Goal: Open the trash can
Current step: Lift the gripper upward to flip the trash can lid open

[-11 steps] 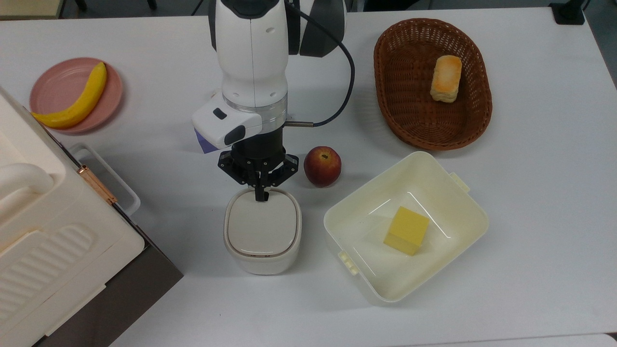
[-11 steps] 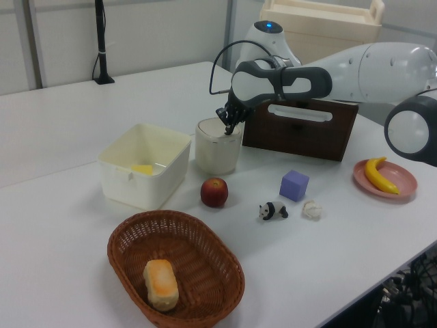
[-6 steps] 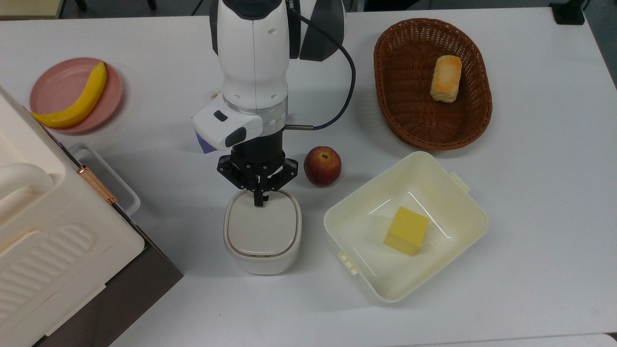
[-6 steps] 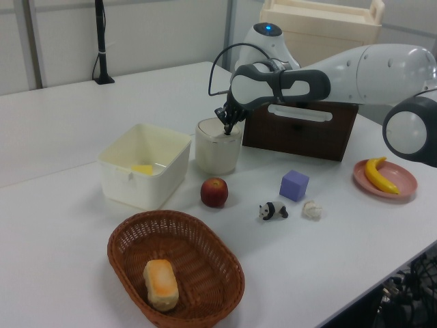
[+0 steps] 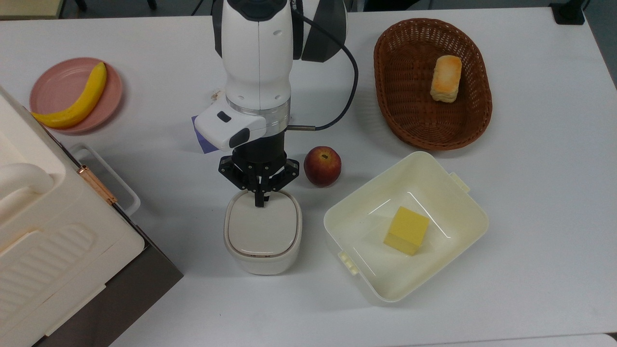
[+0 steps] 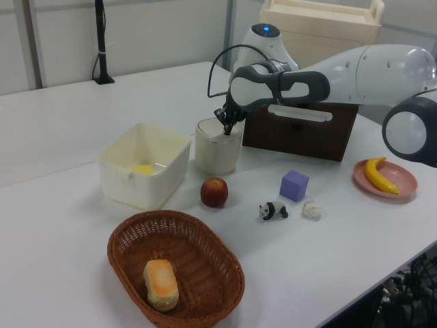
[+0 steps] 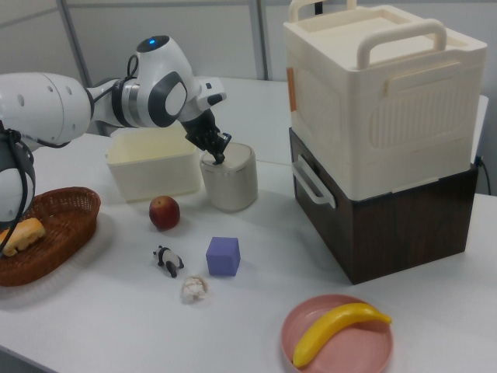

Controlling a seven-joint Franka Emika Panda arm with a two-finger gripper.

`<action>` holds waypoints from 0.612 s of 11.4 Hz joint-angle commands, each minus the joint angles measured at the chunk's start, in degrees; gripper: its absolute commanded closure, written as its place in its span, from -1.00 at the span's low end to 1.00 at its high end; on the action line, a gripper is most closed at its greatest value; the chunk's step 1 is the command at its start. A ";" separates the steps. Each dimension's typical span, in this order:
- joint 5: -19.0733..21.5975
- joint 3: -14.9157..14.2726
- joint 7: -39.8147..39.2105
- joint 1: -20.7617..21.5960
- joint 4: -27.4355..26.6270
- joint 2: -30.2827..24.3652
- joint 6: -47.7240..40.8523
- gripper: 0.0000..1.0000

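One second of motion has shifted my gripper [image 5: 260,202] only slightly: in the top view its tip has crept from the far rim of the trash can [image 5: 262,231] a little inward onto the far edge of the lid [image 5: 261,227], while my wrist has drifted a touch toward the top view's right. My fingers are closed together into a single narrow point, grasping nothing. In the left view the gripper [image 6: 227,128] presses down at the can's rim on the left view's right; in the right view the gripper [image 7: 219,158] sits on the top edge of the trash can [image 7: 229,180].

The trash can stands upright on the tabletop [image 5: 530,217], between the apple [image 5: 322,166] and the large cream box [image 5: 43,250] in the top view, with the open cream tub [image 5: 405,226] just beside it on the top view's right. Its lid lies flat and seated; no gap shows along its edge in any view.

Assessment: I am at the pressing step, with the tip over the place where the release button should sit, though my fingers cover it. The small inward shift suggests that I am loading the button. The task is not yet complete, since the lid has not sprung up. A firmer downward push appears to be required; pressing off-centre risks tilting or sliding the light can toward the near edge.
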 commanded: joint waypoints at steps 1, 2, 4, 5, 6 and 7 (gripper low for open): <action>-1.96 0.32 -0.37 0.23 0.47 0.82 0.87 1.00; -2.31 0.32 -0.37 0.23 0.47 0.91 0.87 1.00; -3.10 0.32 -0.37 0.23 0.47 1.43 0.87 1.00; -4.59 0.32 -0.28 0.32 0.47 1.70 0.87 1.00; -5.30 0.32 -0.28 0.40 0.47 2.05 0.87 1.00; -5.22 0.41 -0.28 0.58 0.47 1.96 0.87 1.00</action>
